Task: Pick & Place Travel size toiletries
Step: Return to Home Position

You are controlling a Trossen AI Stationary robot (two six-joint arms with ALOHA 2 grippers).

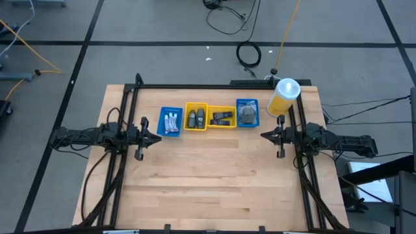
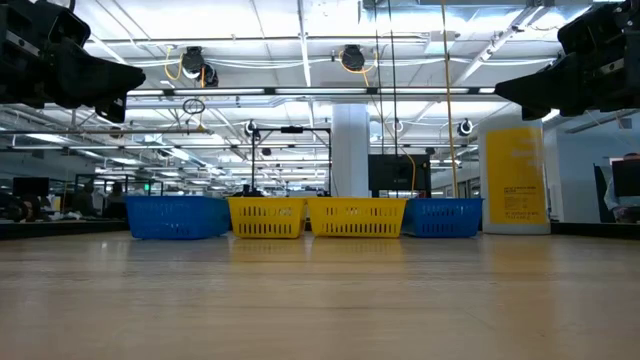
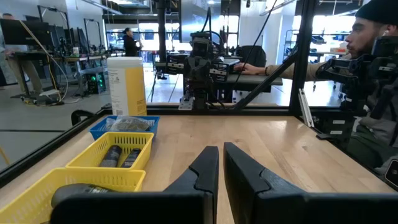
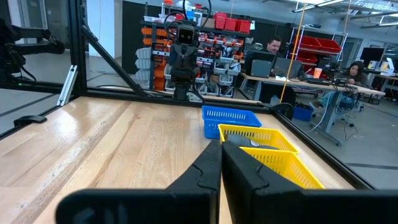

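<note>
Both arms are held up at opposite sides of the table [image 1: 214,188], pointing at each other across the wood.

Left gripper [image 3: 221,151]: at the left side, just beside the left end of the tray row. Fingers are pinched together with only a sliver of gap and nothing between them.

Right gripper [image 4: 221,147]: mirrored at the right side, fingers closed on nothing. It sits near the tall yellow bottle [image 1: 284,96] (white cap, upright, back right of the table).

All the toiletries sit in four trays lined up side by side toward the back of the table, none in contact with either gripper:
- left blue tray [image 1: 162,121]: white-silver tubes [image 1: 172,121]
- left yellow tray [image 1: 196,106]: dark bottles [image 1: 196,118]
- right yellow tray [image 1: 221,109]: black flat packets [image 1: 222,117]
- right blue tray [image 1: 247,102]: grey discs in clear wrap [image 1: 247,115]

From above I count about three tubes and two dark bottles; can't read the count for the packets or the wrapped discs. The trays stand close together, and whether they touch I can't tell. The low view shows all four flat on the wood, with the bottle at the right end of the line.

The left wrist view looks down the row from the side: dark items in the yellow trays, wrapped grey stuff in the far blue one, then the bottle behind it. A person [image 3: 373,56] sits beyond the table's edge in that view, hands clear of the work area
</note>
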